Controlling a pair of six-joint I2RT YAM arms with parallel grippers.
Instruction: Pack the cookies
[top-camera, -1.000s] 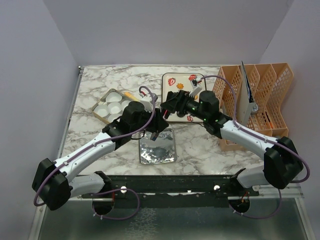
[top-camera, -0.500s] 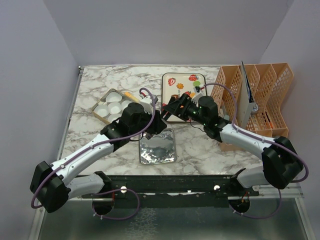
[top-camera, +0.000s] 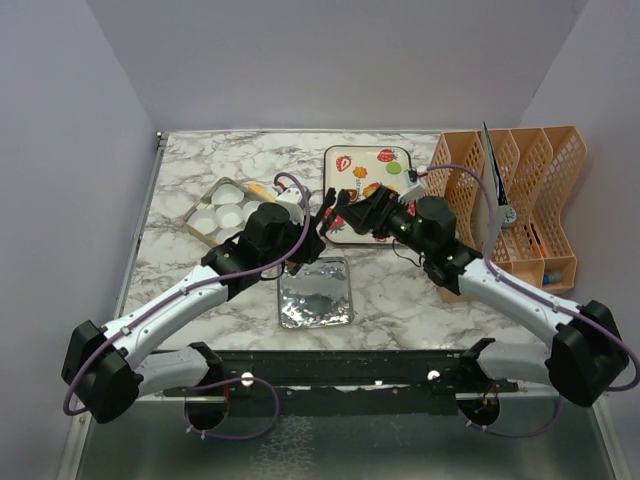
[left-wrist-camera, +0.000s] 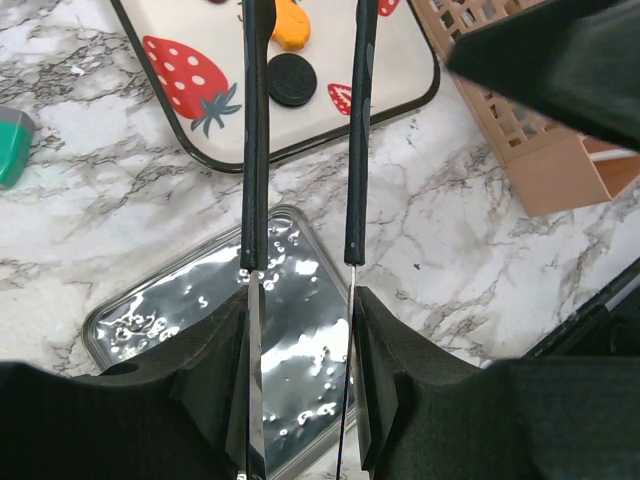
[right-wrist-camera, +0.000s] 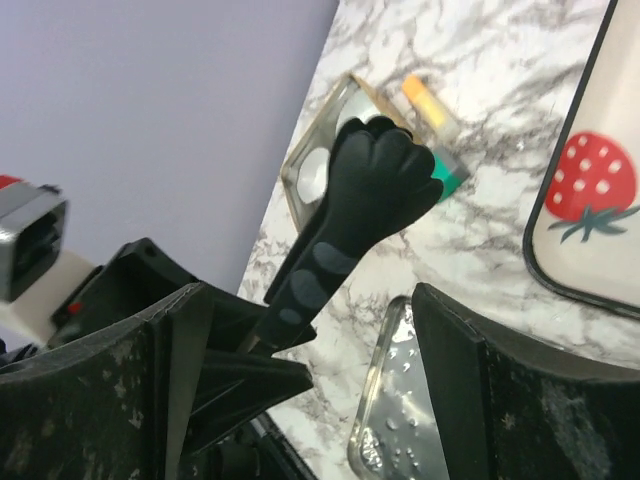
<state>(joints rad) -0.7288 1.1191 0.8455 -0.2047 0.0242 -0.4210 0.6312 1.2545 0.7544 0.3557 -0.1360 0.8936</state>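
Observation:
Cookies lie on the white strawberry-print tray (top-camera: 350, 180): an orange cookie (left-wrist-camera: 290, 25) and a black cookie (left-wrist-camera: 291, 80) show in the left wrist view. My left gripper (left-wrist-camera: 300, 300) is shut on a pair of metal tongs (left-wrist-camera: 256, 150) whose black arms reach over the shiny metal tray (left-wrist-camera: 190, 310) towards those cookies. My right gripper (right-wrist-camera: 315, 330) stands open, its wide jaws on either side of the tongs' black paw-shaped head (right-wrist-camera: 380, 180) without touching it. From above, both grippers meet at the strawberry tray's near left corner, left gripper (top-camera: 310, 250), right gripper (top-camera: 345, 215).
A muffin tin (top-camera: 225, 212) with white paper cups sits at the back left, an orange stick and a teal item beside it. An orange mesh organiser (top-camera: 510, 200) stands along the right side. The shiny tray (top-camera: 315, 292) lies in front of the arms.
The right gripper's jaws have spread wider around the tongs' head and the right arm has shifted slightly to the right. The left gripper still grips the tongs.

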